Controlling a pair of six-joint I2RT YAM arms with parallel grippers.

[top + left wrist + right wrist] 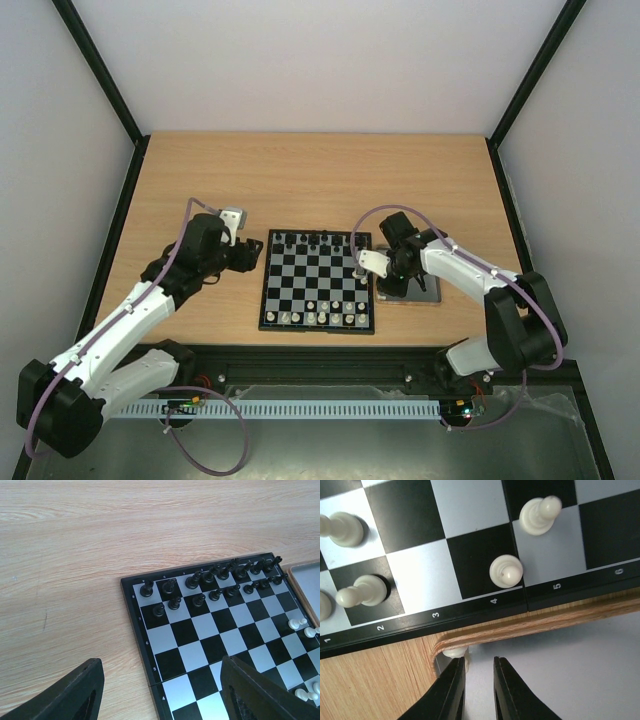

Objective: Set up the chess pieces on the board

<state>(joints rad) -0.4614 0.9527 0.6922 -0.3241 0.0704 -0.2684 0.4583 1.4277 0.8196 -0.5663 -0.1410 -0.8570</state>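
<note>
Top external view: you have the board point(300, 281) in the middle of the table point(300, 180). The black pieces point(312, 240) are lined up on its two far rows and the white pieces point(320, 316) stand along its near rows, with a couple more further up its right edge. A metal tray point(425, 293) with a wooden rim sits right against the board's right side. Your left gripper point(255, 252) is just off the board's far left corner, and your right gripper point(386, 285) is over the tray, close to the board's right edge. Left wrist view: your left gripper point(160, 695) is spread wide and holds nothing. One finger point(75, 692) is over bare table left of the board point(192, 625), the other over its squares. The black pieces point(200, 580) fill the far rows, a few white pieces point(297, 624) show at the board's right side, and a corner of the tray point(306, 582) lies beyond them. Right wrist view: your right gripper point(479, 677) has its fingers point(447, 692) drawn close, with a thin empty gap between them. They pinch nothing. The tips are over the tray point(570, 672), beside the board point(465, 507). One white piece point(454, 652) lies tucked in the tray corner at one fingertip, partly hidden. More white pieces point(506, 571) stand on the board's squares just past the rim.
</note>
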